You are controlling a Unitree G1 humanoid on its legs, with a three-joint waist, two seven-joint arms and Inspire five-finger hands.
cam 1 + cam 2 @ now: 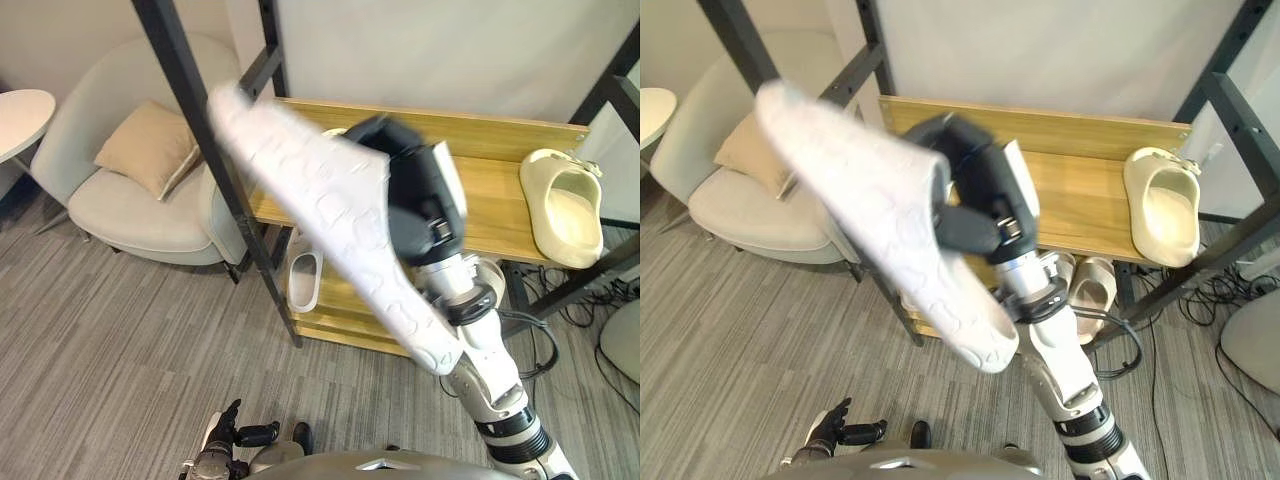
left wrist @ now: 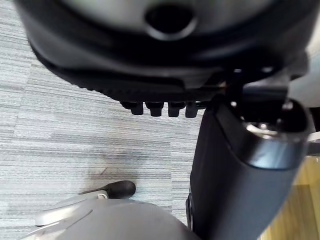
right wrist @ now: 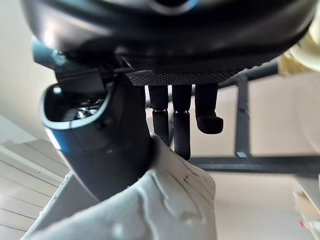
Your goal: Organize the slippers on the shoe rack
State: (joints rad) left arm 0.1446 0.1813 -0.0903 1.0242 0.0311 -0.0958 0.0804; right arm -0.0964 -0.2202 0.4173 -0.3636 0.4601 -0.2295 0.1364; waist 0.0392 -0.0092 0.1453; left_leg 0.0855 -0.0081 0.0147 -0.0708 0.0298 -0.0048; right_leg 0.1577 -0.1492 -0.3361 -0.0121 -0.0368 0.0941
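Presently, one item in transit, the others shelved.

Right hand (image 1: 420, 200): raised in front of the shoe rack (image 1: 490, 180), its fingers and thumb curled over the edge of a white slipper (image 1: 330, 220). The slipper is held aslant in the air with its patterned side turned up. It is clear of every shelf and hangs before the rack's left half.

Left hand (image 1: 235, 435): low by the carpeted floor (image 1: 120, 350), fingers loose, holding nothing.

Shoe rack, black metal frame with wooden shelves:
- Upper shelf: one cream slipper (image 1: 565, 205) at the right end, lying flat. The rest of the board is bare.
- Lower shelf: a pale slipper (image 1: 305, 280) near the left upright and a beige pair (image 1: 1090, 285) further right, both partly hidden by the arm.

Surroundings: a light armchair (image 1: 130, 225) with a tan cushion (image 1: 150, 145) to the rack's left, and a small round side table (image 1: 20, 115) beyond it.

Progress, as I judge it: well advanced, with several slippers already on the rack. The held slipper has not yet been set down, and the open stretch of upper shelf looks the likely spot. Whether any more slippers wait on the floor I cannot tell.
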